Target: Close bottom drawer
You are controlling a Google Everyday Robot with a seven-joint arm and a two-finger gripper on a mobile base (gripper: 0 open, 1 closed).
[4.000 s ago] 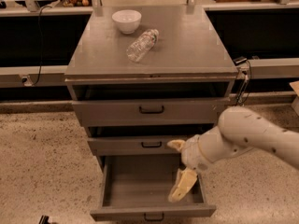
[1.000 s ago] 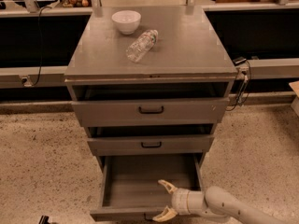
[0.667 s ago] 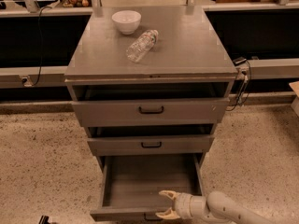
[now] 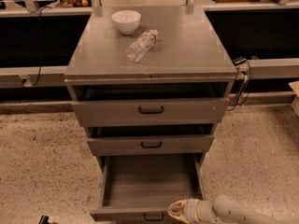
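The bottom drawer (image 4: 149,183) of the grey metal cabinet is pulled out, showing a plain grey empty interior. Its low front panel (image 4: 126,214) with a small dark handle (image 4: 153,217) sits at the bottom edge of the view. My gripper (image 4: 175,210) with cream-coloured fingers is at the right part of that front panel, just right of the handle, with the white arm (image 4: 229,212) reaching in from the lower right. The middle drawer (image 4: 150,144) and the tall top drawer (image 4: 150,110) stand slightly out.
On the cabinet top are a white bowl (image 4: 126,21) and a clear plastic bottle (image 4: 141,45) lying on its side. A speckled floor (image 4: 42,162) surrounds the cabinet. Dark shelving runs behind, and a cable (image 4: 240,85) hangs at the cabinet's right side.
My gripper has moved down from above the drawer to the front panel's top edge near the handle. The drawer stays open about as far as before.
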